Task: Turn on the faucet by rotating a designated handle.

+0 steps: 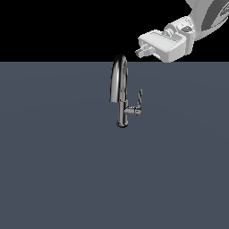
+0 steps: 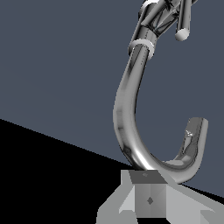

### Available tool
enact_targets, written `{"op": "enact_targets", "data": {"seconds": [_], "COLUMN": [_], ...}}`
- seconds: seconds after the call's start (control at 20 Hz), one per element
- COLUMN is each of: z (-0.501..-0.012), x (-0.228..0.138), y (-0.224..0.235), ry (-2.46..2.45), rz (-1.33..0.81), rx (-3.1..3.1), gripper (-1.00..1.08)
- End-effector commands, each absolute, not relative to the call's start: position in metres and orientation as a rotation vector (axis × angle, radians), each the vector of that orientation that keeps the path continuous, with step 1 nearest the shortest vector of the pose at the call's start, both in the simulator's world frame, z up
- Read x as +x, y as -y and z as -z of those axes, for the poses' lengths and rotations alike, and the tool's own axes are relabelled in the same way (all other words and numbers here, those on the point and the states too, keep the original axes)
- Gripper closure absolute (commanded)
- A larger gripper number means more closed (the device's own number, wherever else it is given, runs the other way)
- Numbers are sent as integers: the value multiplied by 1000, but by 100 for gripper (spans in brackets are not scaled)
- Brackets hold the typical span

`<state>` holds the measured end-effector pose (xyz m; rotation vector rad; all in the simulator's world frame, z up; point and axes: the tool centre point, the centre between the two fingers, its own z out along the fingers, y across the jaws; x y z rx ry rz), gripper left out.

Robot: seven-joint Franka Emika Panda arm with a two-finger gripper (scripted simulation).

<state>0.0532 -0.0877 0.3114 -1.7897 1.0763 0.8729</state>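
Exterior view puts the tool (image 1: pixel 139 50), its spread not discernible, in the upper right, well above the handle (image 1: pixel 139 100), whose blade stands near-vertical beside the faucet (image 1: pixel 119 89).

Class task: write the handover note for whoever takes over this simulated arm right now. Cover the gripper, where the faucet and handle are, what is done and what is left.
Gripper: holds nothing, up in the air, apart from the faucet; open or shut cannot be told.
Faucet: upright on the grey surface, arched spout on top.
Handle: thin lever on the stub at the stem's exterior-view right, pointing up, untouched.
Done: gripper is near the spout top.
Left: reach the handle, rotate it.
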Motion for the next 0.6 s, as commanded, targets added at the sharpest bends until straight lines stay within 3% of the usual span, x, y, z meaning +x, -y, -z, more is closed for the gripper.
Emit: {"op": "enact_targets", "data": {"seconds": [0.0, 0.55], "z": [-293, -206], "x": [63, 89], "y": [95, 114], "ry": [-1115, -1253], "rz": [-902, -1000], "rx": [-1687, -1254], "gripper": [108, 108]}}
